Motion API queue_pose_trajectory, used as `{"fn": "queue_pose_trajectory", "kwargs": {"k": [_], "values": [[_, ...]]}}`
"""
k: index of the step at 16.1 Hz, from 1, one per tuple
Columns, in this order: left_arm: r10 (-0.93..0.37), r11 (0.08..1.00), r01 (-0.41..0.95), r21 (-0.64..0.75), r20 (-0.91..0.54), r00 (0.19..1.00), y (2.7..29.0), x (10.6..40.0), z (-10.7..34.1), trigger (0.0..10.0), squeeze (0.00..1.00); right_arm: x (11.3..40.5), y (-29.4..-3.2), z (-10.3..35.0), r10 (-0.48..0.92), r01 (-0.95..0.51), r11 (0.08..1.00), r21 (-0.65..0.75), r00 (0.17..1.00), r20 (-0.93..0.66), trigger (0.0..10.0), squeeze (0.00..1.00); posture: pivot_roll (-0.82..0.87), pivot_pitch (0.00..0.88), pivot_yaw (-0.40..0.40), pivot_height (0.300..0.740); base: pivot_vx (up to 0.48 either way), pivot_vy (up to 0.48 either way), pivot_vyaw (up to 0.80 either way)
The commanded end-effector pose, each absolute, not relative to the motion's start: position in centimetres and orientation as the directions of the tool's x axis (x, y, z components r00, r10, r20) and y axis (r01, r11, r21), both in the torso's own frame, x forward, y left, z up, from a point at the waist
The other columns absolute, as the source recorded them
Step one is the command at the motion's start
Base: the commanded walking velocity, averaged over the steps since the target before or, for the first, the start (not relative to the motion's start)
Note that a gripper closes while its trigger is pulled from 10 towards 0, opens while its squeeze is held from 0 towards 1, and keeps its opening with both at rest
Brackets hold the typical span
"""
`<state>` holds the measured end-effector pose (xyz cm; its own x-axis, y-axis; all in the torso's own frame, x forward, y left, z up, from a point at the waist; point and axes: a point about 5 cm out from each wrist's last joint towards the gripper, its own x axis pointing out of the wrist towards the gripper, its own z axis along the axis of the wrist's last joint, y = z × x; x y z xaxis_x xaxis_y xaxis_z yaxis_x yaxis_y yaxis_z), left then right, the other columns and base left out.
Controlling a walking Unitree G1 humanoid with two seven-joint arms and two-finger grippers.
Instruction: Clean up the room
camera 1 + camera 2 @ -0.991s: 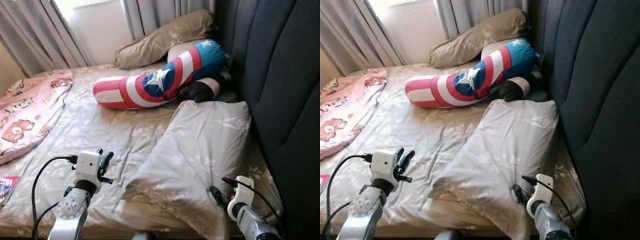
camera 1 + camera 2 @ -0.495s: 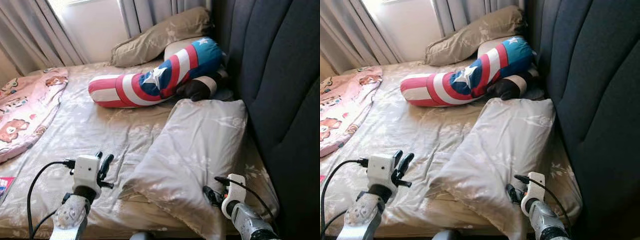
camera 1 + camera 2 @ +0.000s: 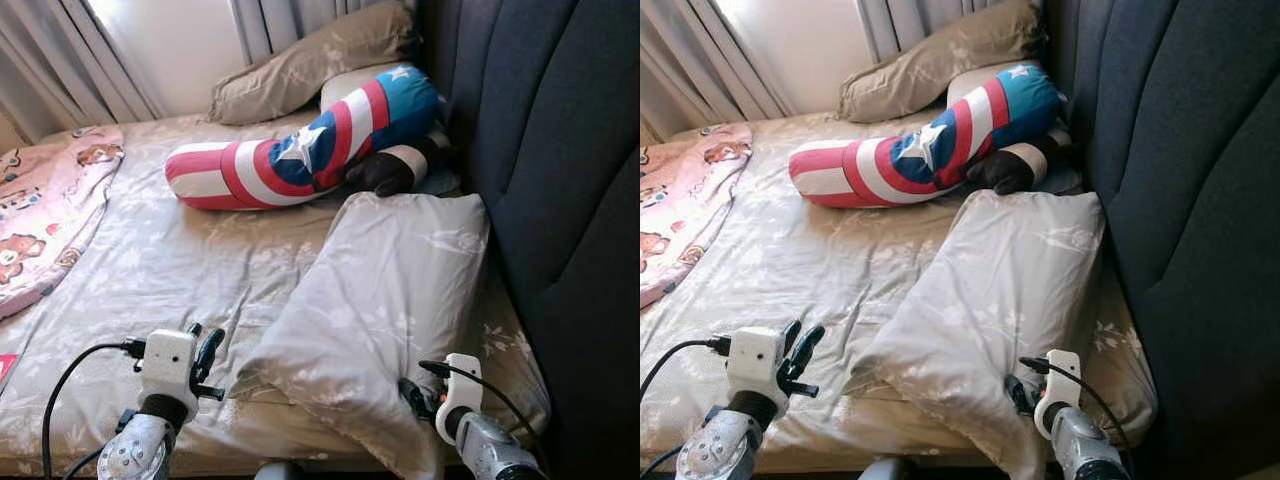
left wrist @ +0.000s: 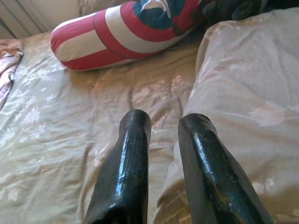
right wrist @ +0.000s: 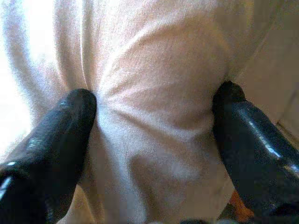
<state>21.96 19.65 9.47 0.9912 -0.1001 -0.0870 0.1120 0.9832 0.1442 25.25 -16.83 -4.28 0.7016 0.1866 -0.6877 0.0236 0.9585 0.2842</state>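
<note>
A large grey floral pillow [image 3: 385, 290] lies askew on the bed beside the dark headboard [image 3: 560, 180]. My right gripper [image 3: 415, 395] is at the pillow's near corner. In the right wrist view its fingers [image 5: 70, 109] stand wide apart and press into the pillow's fabric [image 5: 154, 70], which wrinkles between them. My left gripper [image 3: 205, 348] hovers over the bedsheet [image 3: 170, 260] left of the pillow. Its fingers [image 4: 135, 126] are a narrow gap apart with nothing between them. A red, white and blue star bolster [image 3: 300, 150] lies further up the bed.
A tan pillow [image 3: 300, 70] leans at the head of the bed, with a dark plush thing [image 3: 385, 172] under the bolster's end. A pink bear-print blanket [image 3: 40, 220] covers the far left side. Curtains [image 3: 90, 50] hang behind. A red item [image 3: 5, 368] sits at the left edge.
The whole picture has shifted, so the camera moved slightly. Both grippers keep their places relative to the pillow, with the right one still at its near corner.
</note>
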Motion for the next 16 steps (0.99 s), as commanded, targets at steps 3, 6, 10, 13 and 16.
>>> {"fn": "queue_pose_trajectory", "kwargs": {"k": [3, 6, 10, 13, 16], "values": [[-0.084, 0.983, 0.098, 0.155, -0.095, 0.992, 20.4, 21.7, 10.0, 10.0, 0.00, 22.5, -14.0, -6.4, 0.268, 0.016, 0.940, 0.342, 0.588, -0.763, 0.0, 0.00, 0.12, 0.124, 0.160, 0.661, 0.000, 0.000, 0.00], [-0.087, 0.982, 0.103, 0.157, -0.104, 0.991, 20.3, 21.7, 10.0, 10.0, 0.00, 22.4, -14.0, -6.4, 0.268, -0.004, 0.945, 0.327, 0.584, -0.766, 0.0, 0.00, 0.12, 0.119, 0.163, 0.661, 0.000, 0.000, 0.00], [-0.086, 0.982, 0.103, 0.155, -0.109, 0.990, 20.3, 21.9, 9.9, 10.0, 0.00, 22.0, -14.6, -6.6, 0.248, 0.026, 0.945, 0.326, 0.592, -0.767, 0.0, 0.00, 0.11, 0.104, 0.161, 0.661, 0.000, 0.000, 0.00], [-0.088, 0.984, 0.103, 0.148, -0.109, 0.990, 20.1, 22.1, 9.7, 10.0, 0.00, 22.1, -14.7, -6.6, 0.239, 0.032, 0.947, 0.321, 0.597, -0.766, 0.0, 0.00, 0.10, 0.091, 0.156, 0.661, 0.000, 0.000, 0.00], [-0.079, 0.985, 0.092, 0.143, -0.095, 0.992, 20.0, 22.8, 9.7, 10.0, 0.00, 22.7, -14.9, -6.2, 0.225, 0.039, 0.948, 0.315, 0.617, -0.754, 0.0, 0.00, 0.09, 0.065, 0.140, 0.661, 0.000, 0.000, 0.00]]}}
